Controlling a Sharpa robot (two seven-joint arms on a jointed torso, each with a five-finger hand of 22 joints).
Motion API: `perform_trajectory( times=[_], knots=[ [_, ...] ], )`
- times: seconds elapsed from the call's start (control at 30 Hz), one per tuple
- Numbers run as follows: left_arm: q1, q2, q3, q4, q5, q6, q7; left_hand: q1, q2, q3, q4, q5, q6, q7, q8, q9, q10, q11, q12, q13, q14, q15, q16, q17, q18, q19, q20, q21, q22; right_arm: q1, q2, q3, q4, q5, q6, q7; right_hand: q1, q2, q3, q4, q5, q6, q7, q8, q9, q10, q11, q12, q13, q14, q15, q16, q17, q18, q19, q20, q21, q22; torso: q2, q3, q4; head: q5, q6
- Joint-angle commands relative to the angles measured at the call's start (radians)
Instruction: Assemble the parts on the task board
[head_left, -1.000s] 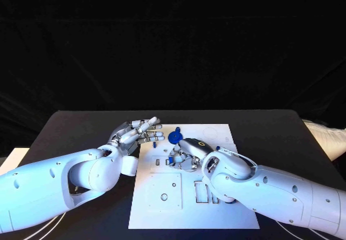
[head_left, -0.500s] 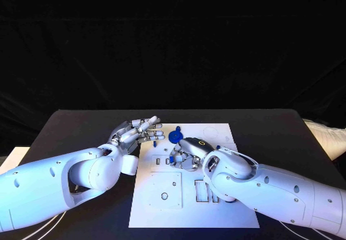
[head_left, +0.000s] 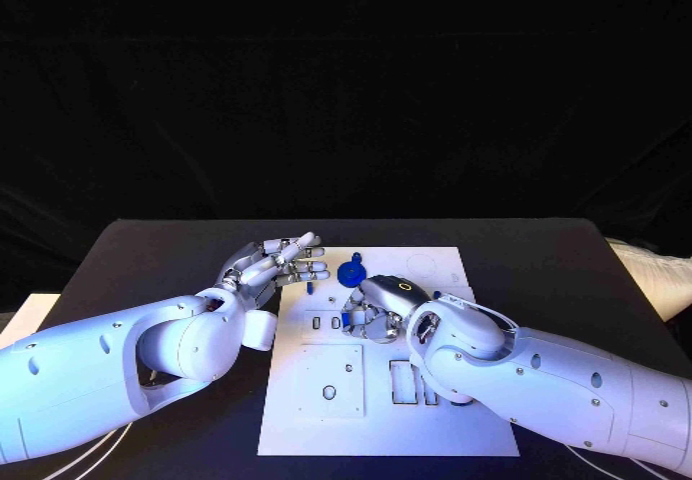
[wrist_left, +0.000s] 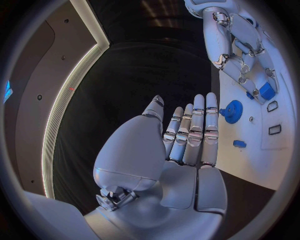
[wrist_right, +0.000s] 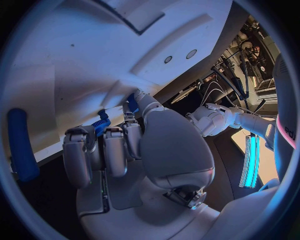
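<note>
We see the white task board (head_left: 433, 420), cut with rectangular slots, mid-table. Our right hand (head_left: 372, 305) curls down onto it, pinching a small blue part (wrist_right: 101, 123). Our left hand (head_left: 274, 264) hovers empty, fingers straight, beside a blue gear-shaped part (head_left: 351, 271).

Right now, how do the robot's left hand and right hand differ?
The left hand lies open with fingers straight, holding nothing; the right hand has fingers curled down around a small blue part. The left hand sits at the task board's left edge; the right hand is over its middle. Both are silver on white arms.
</note>
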Motion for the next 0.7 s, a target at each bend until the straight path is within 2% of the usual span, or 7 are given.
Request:
perform_trajectory(
  times=[0.03,0.27,0.53,0.6,0.7],
  knots=[
    [0.000,0.001,0.001,0.002,0.001,0.021,0.008,0.005,0.002,-0.001,-0.006,0.002,0.004,0.004,-0.006,-0.001,0.000,0.006,-0.006,-0.001,0.008,-0.001,-0.003,0.001,0.011,0.006,0.002,0.002,-0.001,-0.008,-0.003,-0.007,-0.009,-0.016,0.057,-0.047,-0.016,-0.005,-0.005,0.005,-0.003,-0.020,0.006,-0.005,-0.005,-0.009,0.006,-0.016,-0.022,0.075,0.009,-0.006,0.124,-0.002,0.043,0.004,-0.007,0.185,0.000,-0.0003,0.0001,-0.001,0.001],
    [0.000,0.001,0.001,0.002,0.001,0.021,0.007,0.005,0.002,-0.001,-0.006,0.002,0.004,0.004,-0.006,-0.001,0.000,0.006,-0.006,-0.001,0.008,-0.001,-0.003,0.001,0.011,0.006,0.002,0.002,-0.001,-0.008,-0.001,-0.007,-0.009,-0.016,0.041,-0.049,-0.034,-0.022,-0.015,0.011,-0.004,-0.060,0.018,-0.005,-0.014,-0.027,0.017,-0.054,-0.045,0.073,0.019,-0.011,0.116,0.001,0.035,0.014,-0.012,0.175,0.000,-0.0001,-0.0009,-0.001,0.003],
    [0.000,0.001,0.001,0.002,0.001,0.022,0.006,0.005,0.002,-0.001,-0.006,0.002,0.004,0.004,-0.006,-0.001,0.000,0.006,-0.006,-0.001,0.008,-0.001,-0.003,0.001,0.011,0.006,0.002,0.002,-0.001,-0.008,0.000,-0.007,-0.008,-0.014,0.011,-0.046,-0.054,-0.041,-0.038,0.023,-0.003,-0.098,0.025,-0.004,-0.021,-0.045,0.024,-0.095,-0.070,0.071,0.026,-0.018,0.106,0.004,0.025,0.022,-0.019,0.163,0.000,0.0002,-0.0001,-0.002,0.003],
    [0.000,0.001,0.001,0.001,0.001,0.022,0.006,0.005,0.002,-0.001,-0.006,0.002,0.004,0.004,-0.006,-0.001,0.000,0.006,-0.006,-0.001,0.008,-0.001,-0.003,0.001,0.011,0.006,0.002,0.002,-0.001,-0.008,-0.001,-0.007,-0.007,-0.013,-0.006,-0.043,-0.066,-0.051,-0.054,0.031,-0.002,-0.117,0.028,-0.005,-0.024,-0.052,0.027,-0.108,-0.079,0.071,0.028,-0.019,0.104,0.005,0.023,0.024,-0.021,0.160,0.000,0.0001,-0.0003,-0.002,0.004],
    [0.000,0.001,0.001,0.000,0.001,0.024,0.005,0.004,0.002,-0.002,-0.008,0.002,0.003,0.005,-0.008,-0.001,-0.001,0.007,-0.007,-0.001,0.008,-0.001,-0.005,0.002,0.011,0.006,0.002,0.001,-0.002,-0.009,-0.004,-0.007,0.000,-0.007,-0.073,-0.024,-0.074,-0.056,-0.069,0.040,-0.002,-0.126,0.029,-0.004,-0.025,-0.053,0.029,-0.112,-0.081,0.070,0.030,-0.020,0.103,0.005,0.022,0.026,-0.021,0.159,0.000,0.0003,-0.0002,-0.003,0.005]
  ],
)
